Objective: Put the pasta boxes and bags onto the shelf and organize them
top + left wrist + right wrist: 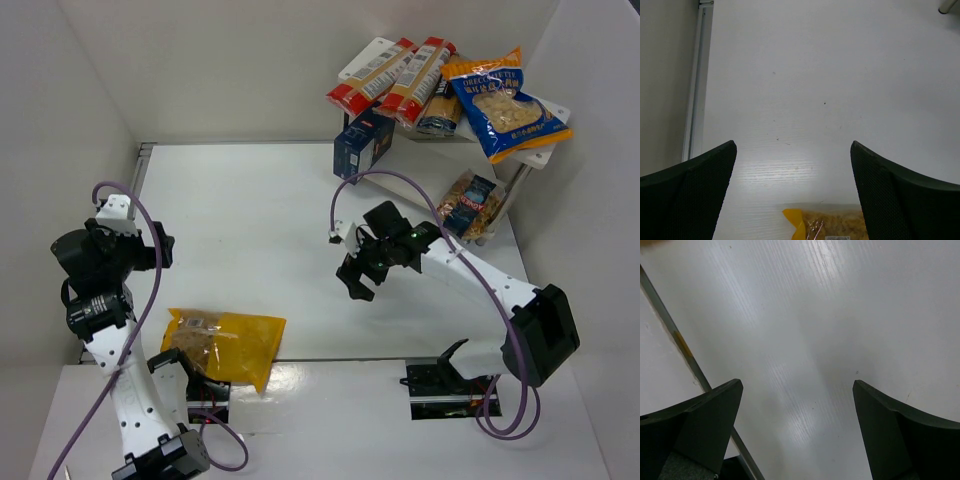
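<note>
The shelf (352, 68) stands at the back right. On its top board lie two red-and-cream boxes (372, 76) (420, 72) and the blue-and-orange bag (502, 106). The dark blue box (362, 143) leans at the shelf's left end. The small clear bag (472, 204) lies on the lower board. The yellow bag (225, 344) lies flat on the table at the front left, and its top edge shows in the left wrist view (832, 222). My left gripper (160, 250) (793, 145) is open and empty, behind the yellow bag. My right gripper (357, 282) (797, 382) is open and empty over mid-table.
White walls enclose the table on the left, back and right. A metal rail (697, 75) runs along the left wall. A shelf leg (949, 6) shows at the far right. A dark seam (690, 365) marks the table's front edge. Purple cables loop from both arms.
</note>
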